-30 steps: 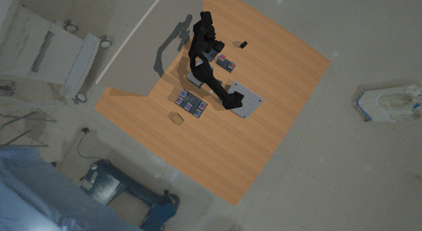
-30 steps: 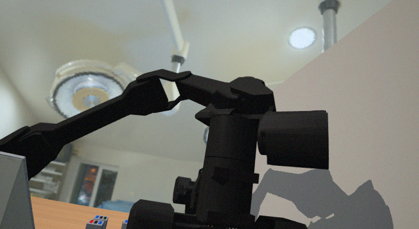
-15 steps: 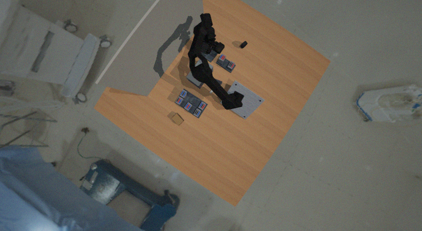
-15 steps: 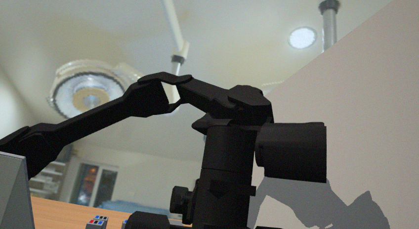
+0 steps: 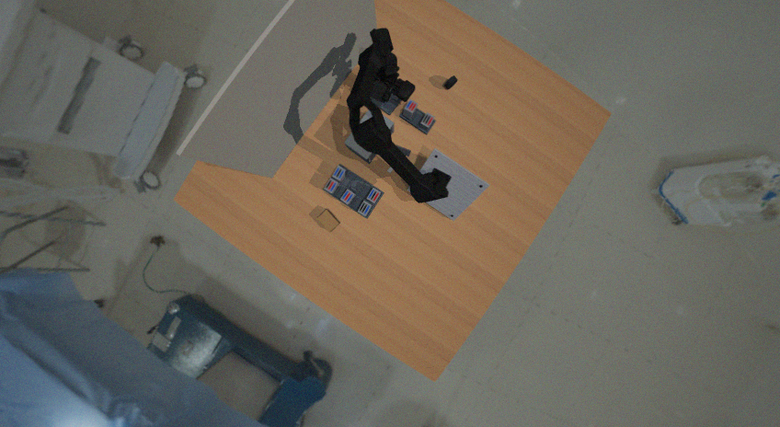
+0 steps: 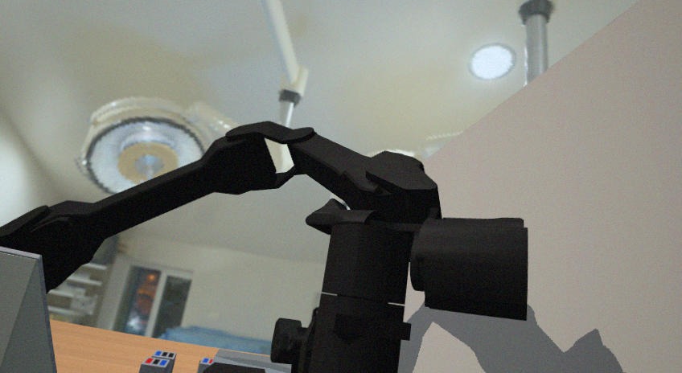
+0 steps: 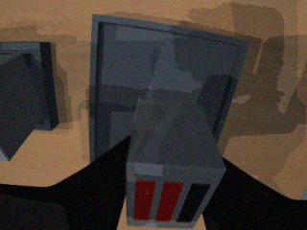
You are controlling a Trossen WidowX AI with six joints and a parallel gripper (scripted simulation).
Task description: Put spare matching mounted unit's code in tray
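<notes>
From where I'm standing, the gripper (image 7: 163,145) has its fingers closed on a grey block (image 7: 175,196) with two red bars and a black one on its end; the block sits right between them, low in the middle of the wrist view. Past it, in the upper middle, lies the tray (image 5: 389,104) (image 7: 127,57), its floor in shadow. I can't tell whether block and tray touch. At the left edge, apart from the tray, another grey block (image 7: 16,101) stands on a dark holder (image 5: 417,121) (image 7: 54,115).
</notes>
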